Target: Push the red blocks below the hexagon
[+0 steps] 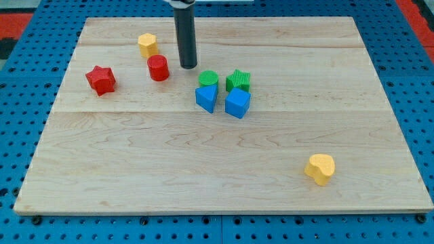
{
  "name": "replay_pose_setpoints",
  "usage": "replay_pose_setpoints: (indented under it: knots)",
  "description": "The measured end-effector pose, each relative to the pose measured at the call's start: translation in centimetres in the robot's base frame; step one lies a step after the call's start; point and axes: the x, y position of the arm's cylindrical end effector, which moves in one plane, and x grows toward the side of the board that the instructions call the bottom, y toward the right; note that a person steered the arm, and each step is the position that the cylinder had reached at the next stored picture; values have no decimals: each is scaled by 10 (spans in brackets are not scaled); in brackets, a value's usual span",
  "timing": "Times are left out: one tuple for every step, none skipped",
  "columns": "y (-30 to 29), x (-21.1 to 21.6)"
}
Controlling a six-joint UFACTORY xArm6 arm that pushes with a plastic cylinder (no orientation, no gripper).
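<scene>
A yellow hexagon block (147,45) sits near the view's top left. A red cylinder (158,68) stands just below and right of it. A red star block (100,80) lies further to the view's left, below and left of the hexagon. My tip (188,66) rests on the board just right of the red cylinder, a small gap apart from it, and above left of the green cylinder.
A green cylinder (208,78), a green star (238,80), a blue triangular block (207,98) and a blue cube (237,104) cluster at mid-board. A yellow heart block (320,169) lies at the view's lower right. The wooden board (135,169) sits on a blue pegboard.
</scene>
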Motion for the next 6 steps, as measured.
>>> replay_pose_setpoints:
  knots:
    - [-67,7]
    - [-51,23]
    - [-65,93]
    - [-114,97]
    - [-150,72]
    - [-155,38]
